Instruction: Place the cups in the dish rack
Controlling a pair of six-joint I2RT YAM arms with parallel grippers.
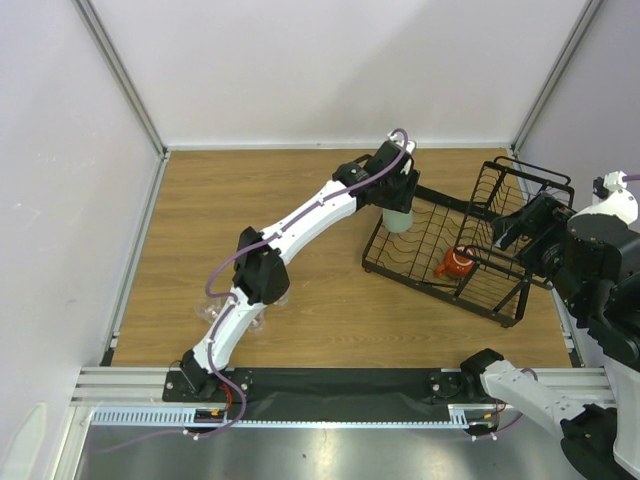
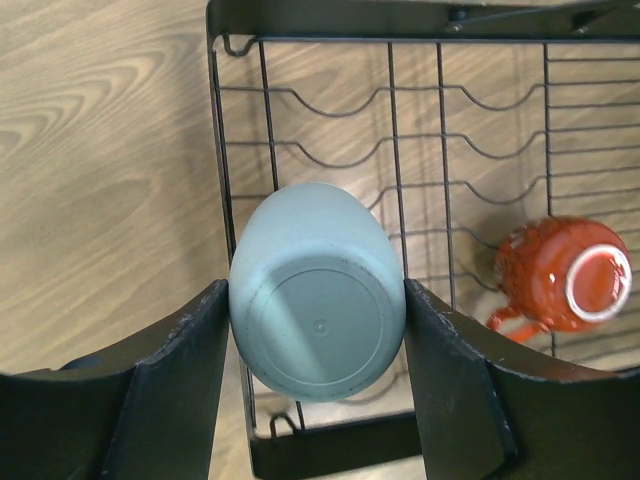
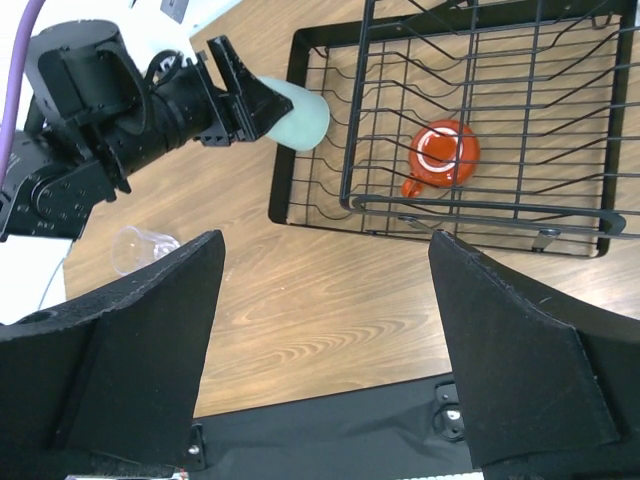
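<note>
Step in hand: setting the mint-green cup (image 2: 318,290) into the dish rack (image 2: 400,18), as I judge it.
Left jaws: the left gripper (image 2: 316,320) is clamped on the mint-green cup, one jaw on each side of its wall near the base.
Cup's position: at the far-left corner of the rack's flat tray, mouth down and base up towards the wrist camera.
Long axis: tilted well off upright, in line with the slanted gripper; the jaws cross it from the sides.
Key relation: in the left wrist view the cup overlaps the rack's left edge wire, so it looks to sit partly over the rim and not squarely inside. The tray's open wires lie to the right of the cup, towards the orange mug (image 2: 560,275).
Contact with rack: I cannot tell whether the rim is touching the wires or is just above them.
Orange mug: upside down in the tray, well apart from the held cup.
Right jaws: the right gripper (image 3: 325,260) is spread wide and empty, hanging at the right side of the rack.
Cups left: clear tumblers (image 1: 218,312) lie on the table (image 1: 250,200) near the left arm's elbow, so the left arm is nearer to them.
Next move calls for: probably a small shift right before release, so the rim lands on the wires.
Risk: let go over the edge wire, the cup could tip onto the table.
</note>
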